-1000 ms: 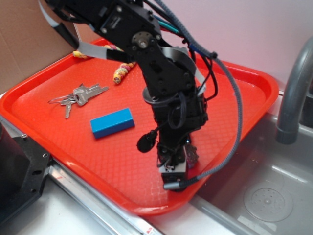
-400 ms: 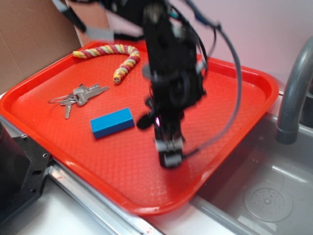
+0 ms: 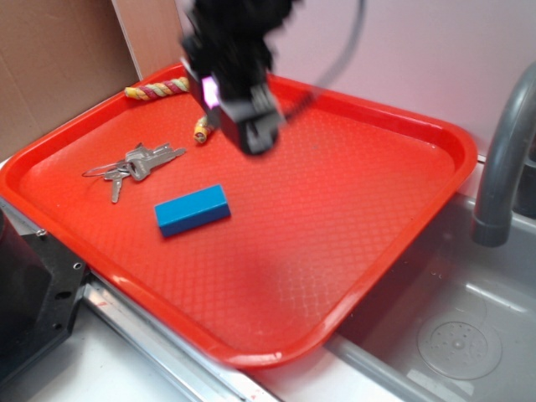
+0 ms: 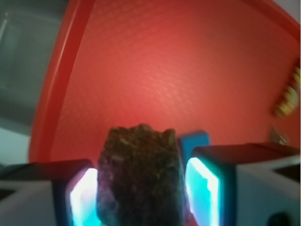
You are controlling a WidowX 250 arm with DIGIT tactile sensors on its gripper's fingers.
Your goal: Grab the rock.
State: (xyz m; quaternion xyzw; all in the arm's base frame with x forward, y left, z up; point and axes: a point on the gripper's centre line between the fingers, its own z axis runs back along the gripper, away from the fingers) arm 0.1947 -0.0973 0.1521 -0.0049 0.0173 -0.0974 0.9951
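1. The rock is clamped between the gripper pads, held above the red tray near its far edge.
2. Grip pressure should be kept steady; the lumpy surface could slip.
3. The blue block is left untouched.

Inventory by count: one red tray, carrying one blue block, one bunch of keys and one red-and-yellow twisted rope, the rope partly hidden behind the arm. One rock is recorded, seen only in the wrist view, between two lit blue-green pads, and there is one end effector, blurred in the exterior view. Beyond the tray stand one grey faucet and one metal sink; the individual keys in the bunch appear to number three or four, but the view is too coarse to confirm.
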